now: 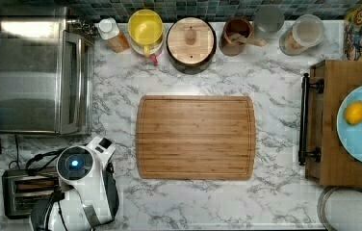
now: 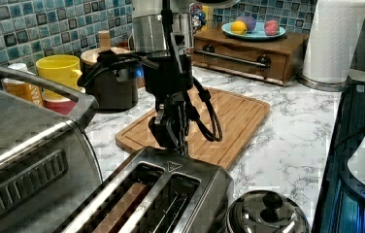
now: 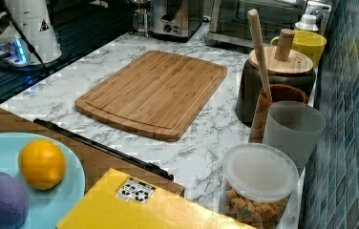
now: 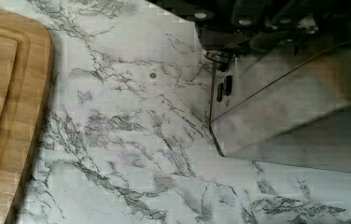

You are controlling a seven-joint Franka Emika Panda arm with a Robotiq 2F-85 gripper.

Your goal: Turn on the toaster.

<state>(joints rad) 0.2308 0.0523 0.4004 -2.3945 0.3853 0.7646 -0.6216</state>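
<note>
A small boxy stainless-steel toaster [image 2: 156, 199] with two long top slots sits on the marble counter [image 1: 275, 202] beside the bamboo cutting board [image 1: 196, 137]. The black gripper [image 2: 171, 138] hangs at its end (fingers nearly closed). A clear jar [image 3: 256, 188] holds cereal.

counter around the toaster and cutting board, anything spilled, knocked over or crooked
Nothing stands out. The toaster stands upright and square on the marble counter, the cutting board lies flat and bare, and the jars and yellow mug stand upright along the tiled wall. No spills are visible.
</note>
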